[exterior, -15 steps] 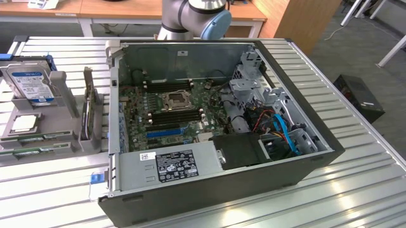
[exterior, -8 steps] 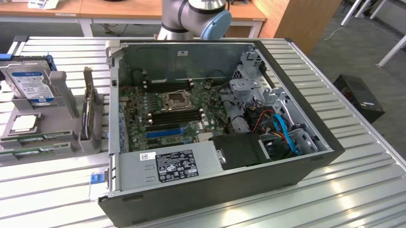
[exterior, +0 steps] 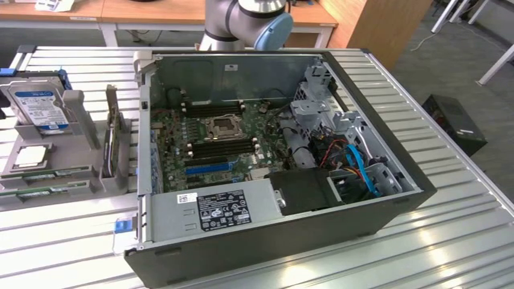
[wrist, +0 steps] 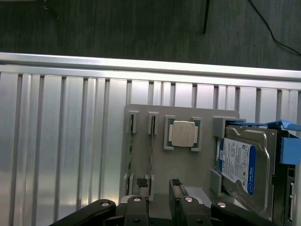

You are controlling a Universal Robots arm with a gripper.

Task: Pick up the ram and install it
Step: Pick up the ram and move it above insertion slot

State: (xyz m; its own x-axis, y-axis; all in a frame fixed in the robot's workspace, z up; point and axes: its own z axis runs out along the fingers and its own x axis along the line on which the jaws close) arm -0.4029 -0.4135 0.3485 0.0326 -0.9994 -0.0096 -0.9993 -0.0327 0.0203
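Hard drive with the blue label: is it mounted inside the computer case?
No, the hard drive stands in the gray holder beside the computer case, outside it.

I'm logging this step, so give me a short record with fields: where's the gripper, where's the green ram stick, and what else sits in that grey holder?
gripper: open, holding nothing, over the grey plastic holder
thin green ram stick: on edge in a holder slot, seemingly in line with the gap between the fingers
also in holder: square silver processor chip; blue-labelled hard drive
ram picked up: not yet
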